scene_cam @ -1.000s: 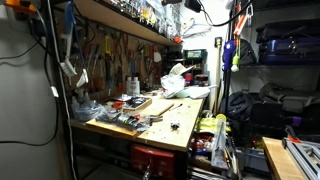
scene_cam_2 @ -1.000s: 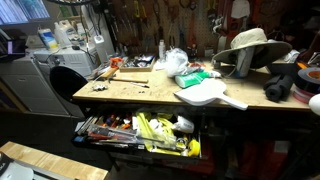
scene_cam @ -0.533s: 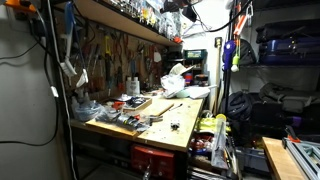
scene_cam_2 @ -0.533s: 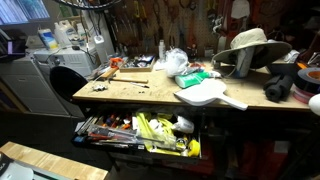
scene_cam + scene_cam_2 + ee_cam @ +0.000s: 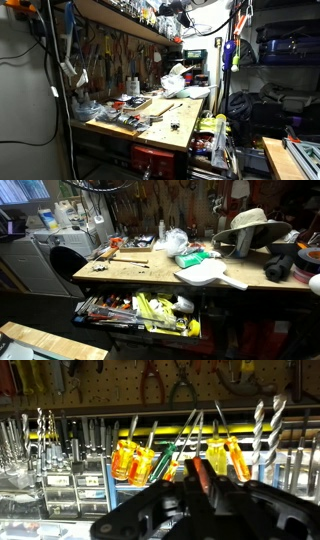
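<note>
Wrist view: the gripper (image 5: 190, 510) hangs high at the far wall, just before a rack of screwdrivers (image 5: 138, 462). Its dark fingers are blurred, but they stand almost together. The handles are mostly translucent amber, one green, one apparently red, with shafts slanting upward. Any approach is best kept straight and slow, clear of the drill bits (image 5: 266, 428) at right.

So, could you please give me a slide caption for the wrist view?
Fingers facing a rack of orange-handled screwdrivers, with drill bits beside them and pliers hung above.
</note>
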Tool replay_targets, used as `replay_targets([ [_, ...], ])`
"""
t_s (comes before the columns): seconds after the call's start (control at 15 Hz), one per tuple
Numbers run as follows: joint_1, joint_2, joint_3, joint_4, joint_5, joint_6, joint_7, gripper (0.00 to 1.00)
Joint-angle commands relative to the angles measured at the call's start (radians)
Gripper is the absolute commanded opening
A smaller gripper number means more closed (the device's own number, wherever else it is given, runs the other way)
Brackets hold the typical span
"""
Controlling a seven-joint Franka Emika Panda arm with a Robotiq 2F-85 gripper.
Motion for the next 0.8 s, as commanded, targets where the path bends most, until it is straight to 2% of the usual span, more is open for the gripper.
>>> replay_targets([
  [0.0,-0.006,0.042,-0.001,0.065,0.151,-0.021,-0.124,0.02],
  [0.4,-0.003,0.088,0.000,0.112,0.301,-0.016,-0.211,0.02],
  [0.73,0.001,0.113,0.003,0.122,0.324,-0.006,-0.180,0.02],
])
